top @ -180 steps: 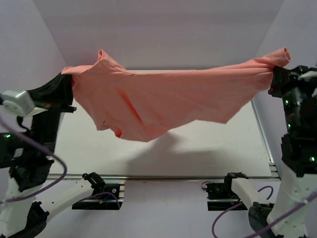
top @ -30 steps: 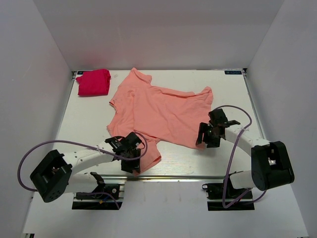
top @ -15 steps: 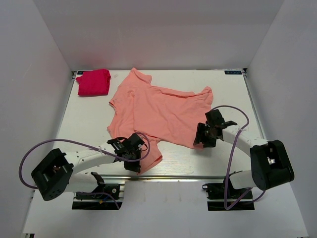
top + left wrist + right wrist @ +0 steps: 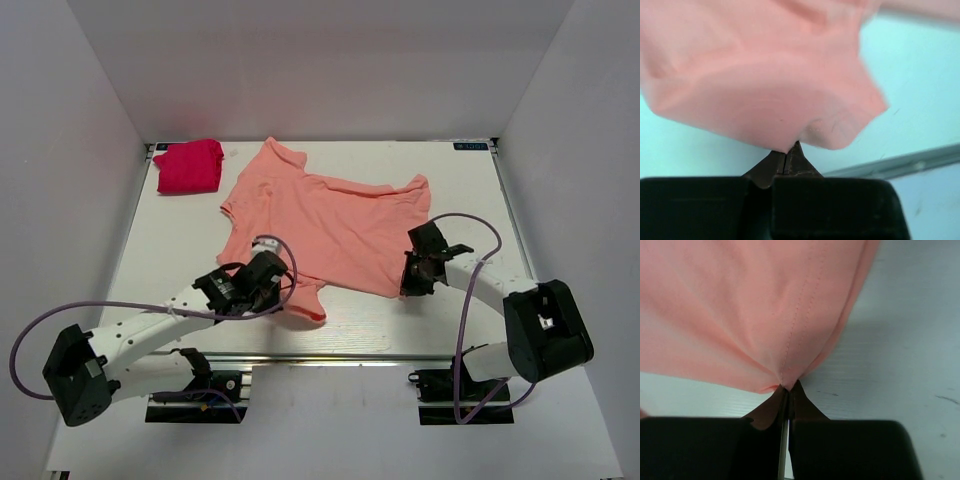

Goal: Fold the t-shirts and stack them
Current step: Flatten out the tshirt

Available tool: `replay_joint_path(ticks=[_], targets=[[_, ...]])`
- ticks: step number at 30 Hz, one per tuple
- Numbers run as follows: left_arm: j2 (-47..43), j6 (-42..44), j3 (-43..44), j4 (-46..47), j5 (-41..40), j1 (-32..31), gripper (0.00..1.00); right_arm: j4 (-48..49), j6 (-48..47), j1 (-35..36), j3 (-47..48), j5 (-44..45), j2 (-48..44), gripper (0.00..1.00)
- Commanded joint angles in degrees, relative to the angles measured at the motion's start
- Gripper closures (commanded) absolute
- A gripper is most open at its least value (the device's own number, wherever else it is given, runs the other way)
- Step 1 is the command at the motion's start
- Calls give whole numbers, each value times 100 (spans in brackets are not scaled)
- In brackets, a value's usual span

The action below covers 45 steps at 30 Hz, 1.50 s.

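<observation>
salmon-pink cotton short-sleeved t-shirt (image 4: pixel 320 225): spread open and wrinkled over the middle of the white worktop (image 4: pixel 170 250), not yet folded; a narrow end points to the far left and the broad body runs toward the right side.
magenta-red folded t-shirt bundle (image 4: pixel 188 166): lies at the far left corner of the worktop, just beside the pink shirt's far-left end but apart from it; it looks like the base of the stack.
left fingers (image 4: pixel 772 167): closed tight on the shirt's near-left corner flap; the wrist view shows the cloth edge caught at the tips, though that picture is blurred.
right fingers (image 4: pixel 771 407): closed on the shirt's near-right edge, with a stitched seam gathered into the pinch.
key relation: both pinches sit on the near side of the shirt, one at each end of that side, and nearly all the cloth lies beyond the fingers, away from the arm bases.
line between pinches: runs left to right across the worktop, so i judge the fold would go away from the bases, carrying the near edge over the body.
nearer arm: the left arm is nearer the magenta bundle; the right is well apart from it.
containers: none in view; nothing holds either shirt but the worktop.
</observation>
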Motion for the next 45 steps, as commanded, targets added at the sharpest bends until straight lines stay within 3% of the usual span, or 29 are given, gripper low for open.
replay_joint_path(ticks=[1,5,9,18,27,30,33,36,45], targets=[[-181,87,686,-179,-1214,38,100,-566,31,-59,320,1006,-313,100],[-409,-457,820,-891,-1803,117,100,-935,66,-235,724,1805,-517,100],[-936,-932,820,-1515,-2252,117,100,-1129,66,-516,699,2053,-657,100],[-1360,-1004,881,-1877,-2596,117,100,-1226,-363,-1070,654,2001,-938,100],[-947,463,1520,-155,-2358,117,100,-611,-909,-1070,1242,472,-1711,100],[-885,816,2057,118,-2761,117,100,-558,-1014,-1079,1830,278,-1853,100],[-937,755,2629,-364,-3971,117,100,-1030,-918,-1097,2656,1425,-1626,100],[-1323,675,2780,-593,-4493,117,100,-1524,-743,-1167,3237,2297,-1440,100],[-2440,516,2674,-673,-5004,117,100,-1815,-785,-1492,3906,2703,-992,100]])
